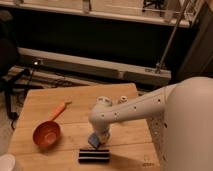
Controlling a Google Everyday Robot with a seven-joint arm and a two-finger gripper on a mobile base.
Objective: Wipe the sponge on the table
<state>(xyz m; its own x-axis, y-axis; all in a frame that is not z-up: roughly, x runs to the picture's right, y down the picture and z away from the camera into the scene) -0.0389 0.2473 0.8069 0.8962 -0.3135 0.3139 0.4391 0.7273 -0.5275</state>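
At lower centre, the gripper points down onto the wooden desk, jaws still part open around the light-blue sponge, just above a black striped block.
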